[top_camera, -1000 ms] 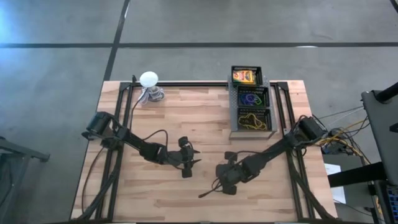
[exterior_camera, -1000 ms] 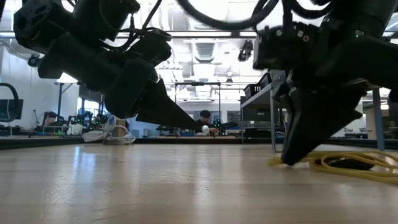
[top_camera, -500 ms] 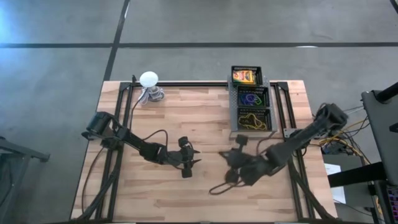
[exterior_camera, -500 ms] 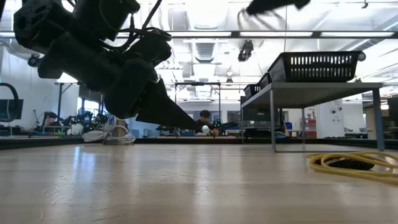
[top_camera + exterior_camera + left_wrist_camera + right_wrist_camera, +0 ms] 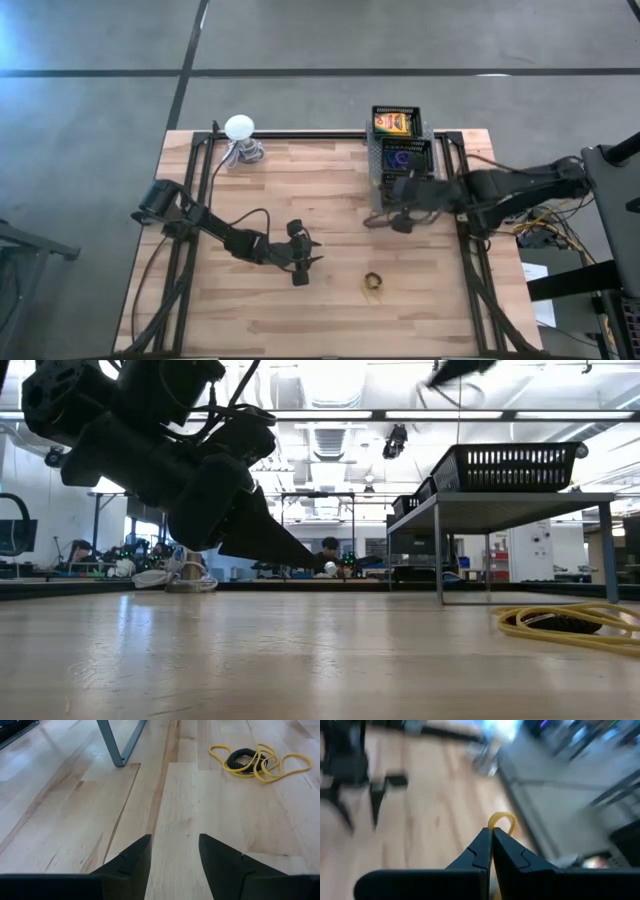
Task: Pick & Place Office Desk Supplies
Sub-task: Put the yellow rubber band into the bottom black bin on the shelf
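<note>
I have the wooden table (image 5: 320,190) under both arms. At its far right side stands the black three-compartment tray (image 5: 404,165) on grey legs: a yellow-and-green box (image 5: 394,122) lies in the farthest compartment and coloured rings (image 5: 404,157) in the middle one; the nearest compartment I cannot read, because my right arm covers it.

My right gripper (image 5: 398,205) is raised and sits over the near end of that tray, its arm stretched in from the table's right edge. Its two fingers are pressed together on a thin yellow rubber band (image 5: 501,821), whose loop sticks out just beyond the fingertips in the right wrist view. The tray's compartments lie directly below and just beyond this gripper.

My left gripper (image 5: 305,258) waits low over the middle of the table, its fingers (image 5: 131,861) parted with bare wood between them and nothing held.

On the table, towards the right gripper's side and well apart from it, lies a tangle of yellow rubber bands (image 5: 260,762) looped around a small dark ring (image 5: 245,757). From the left gripper it lies ahead and off to one side, clear of the fingertips.

At the far left edge stands a white ball-topped object (image 5: 240,135).
</note>
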